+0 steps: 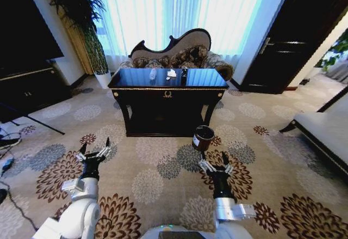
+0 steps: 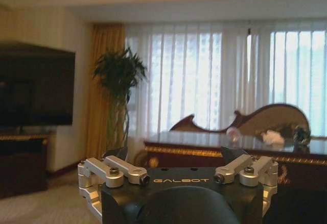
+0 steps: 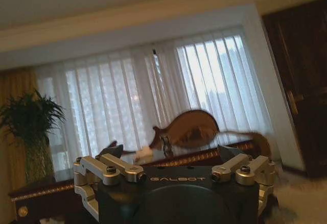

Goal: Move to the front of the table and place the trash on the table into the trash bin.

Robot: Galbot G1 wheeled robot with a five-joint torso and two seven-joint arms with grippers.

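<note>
The glossy black table (image 1: 202, 79) with gold trim stands some way ahead on the carpet. On its top lie a clear bottle (image 1: 153, 74), a white tissue (image 1: 172, 73) and a dark can (image 1: 184, 74). The black trash bin (image 1: 203, 138) with a white label stands on the floor in front of the table's right leg. My left gripper (image 1: 93, 151) is held low at the left, open and holding nothing. Just short of the bin, my right gripper (image 1: 215, 166) is also open and holds nothing. The left wrist view shows the table edge (image 2: 204, 151), bottle (image 2: 233, 133) and tissue (image 2: 272, 138).
A curved-back sofa (image 1: 176, 51) stands behind the table by the curtained window. A dark TV cabinet (image 1: 30, 86) and a potted plant (image 1: 81, 16) are at the left, a white bench (image 1: 326, 130) at the right, cables (image 1: 8, 146) on the floor far left. Open carpet lies between me and the table.
</note>
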